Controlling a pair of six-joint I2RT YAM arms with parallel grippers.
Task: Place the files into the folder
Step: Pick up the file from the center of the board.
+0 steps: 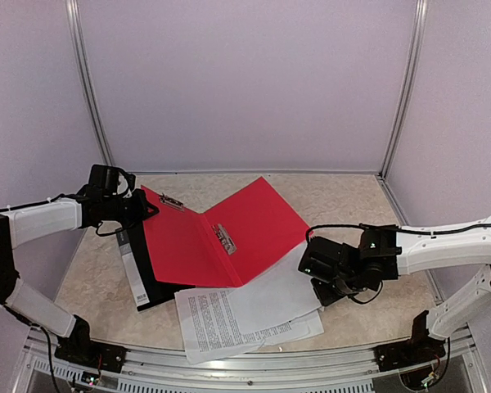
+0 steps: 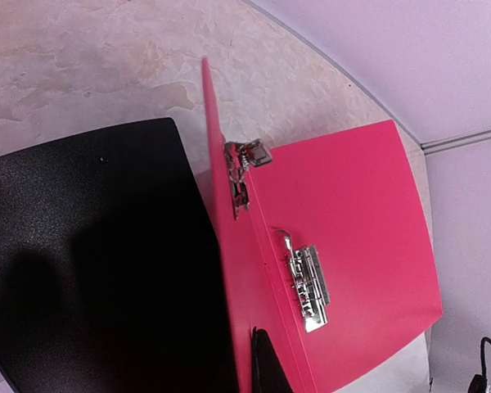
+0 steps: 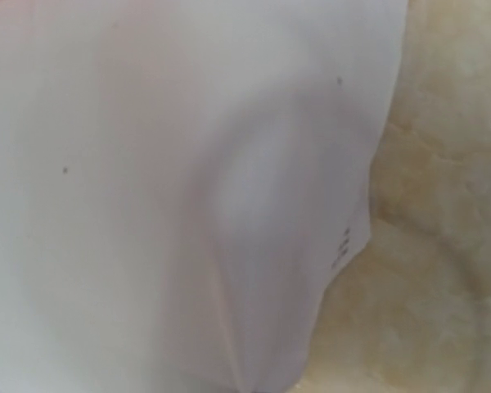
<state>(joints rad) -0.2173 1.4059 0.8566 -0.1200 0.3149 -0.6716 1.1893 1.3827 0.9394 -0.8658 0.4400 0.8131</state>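
Red folder [image 1: 229,229] lies open mid-table [image 1: 344,196], spine running roughly near-to-far. R cover is flat. L cover is tilted up off the surface, and in the L wrist view it's seen nearly edge-on.

There are two metal clips inside: one [image 1: 227,239] on the R cover just beside the spine, the other [image 1: 172,202] on the raised L cover near its far corner.

L gripper [image 1: 141,209] is at the folder's far L corner with jaws closed tight, pinching the raised cover's edge. One dark fingertip [image 2: 266,368] shows right against the cover on the inner side.

A black board [image 1: 147,282] lies flat under and just L of the folder. It's partly covered by the L cover, with a white label strip along its outer edge.

Files [image 1: 229,323] are a loose, fanned stack of white sheets at the folder's near edge, none under a clip. The lower sheets carry dense print. The top one is nearly blank, and its far edge is tucked under the near edge of the R cover.

R gripper [image 1: 315,270] is just off the folder's R corner, at the R end of that top sheet. Its jaws are closed, but the fingers are hidden. R wrist view is nearly all blurry white paper very close, with a crease running down to the bottom edge, so it looks like the sheet is pinched there. Bare table shows to the R of it.
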